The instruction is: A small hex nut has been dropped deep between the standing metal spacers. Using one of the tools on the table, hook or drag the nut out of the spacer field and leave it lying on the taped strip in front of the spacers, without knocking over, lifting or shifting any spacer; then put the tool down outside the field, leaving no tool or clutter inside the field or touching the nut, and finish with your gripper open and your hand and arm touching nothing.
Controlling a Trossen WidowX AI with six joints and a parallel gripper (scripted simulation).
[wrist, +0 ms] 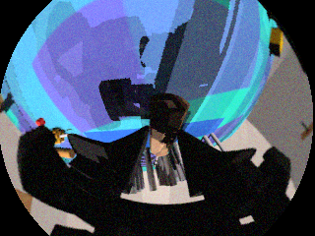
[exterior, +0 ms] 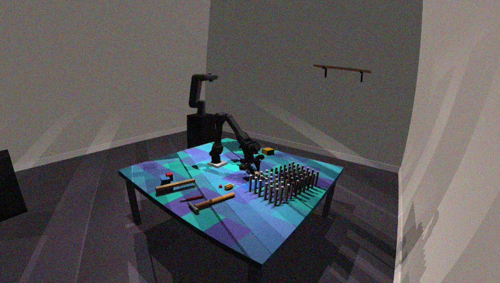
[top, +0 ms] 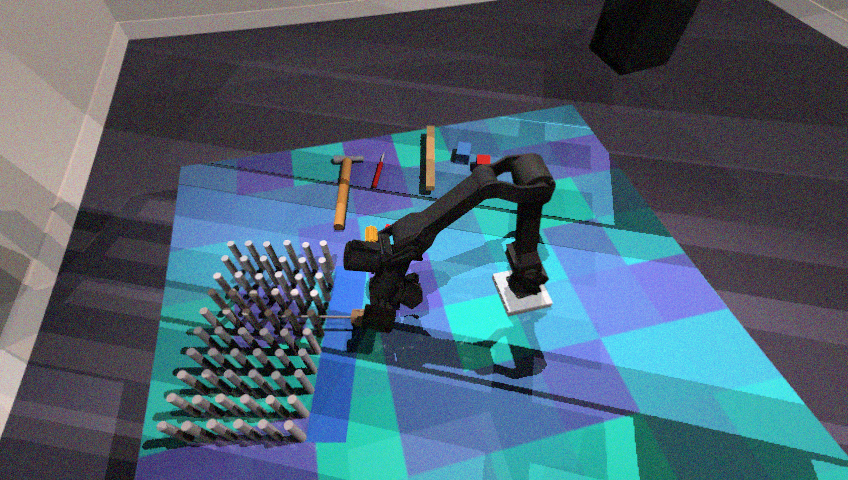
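My gripper (top: 360, 319) (wrist: 163, 130) is shut on the wooden handle (top: 356, 317) (wrist: 158, 146) of a thin metal rod tool. In the top view the rod (top: 332, 317) runs left from the handle over the blue taped strip (top: 332, 392) and in among the front spacers; its far end is hidden there. The grey metal spacers (top: 300, 406) (exterior: 277, 196) (wrist: 151, 177) stand upright in rows. My gripper is low, at the near side of the strip, outside the spacer field. I cannot make out the hex nut in any view.
A hammer (top: 342, 196) (exterior: 215, 201), a red screwdriver-like tool (top: 377, 172) (exterior: 193, 198), a wooden bar (top: 430, 157) (exterior: 175, 185), a blue block (top: 464, 149) and a red block (top: 483, 159) lie beyond the arm. A yellow ribbed piece (top: 371, 233) (exterior: 228, 187) lies near the strip's far end. A yellow box (exterior: 267, 151) stands behind the arm.
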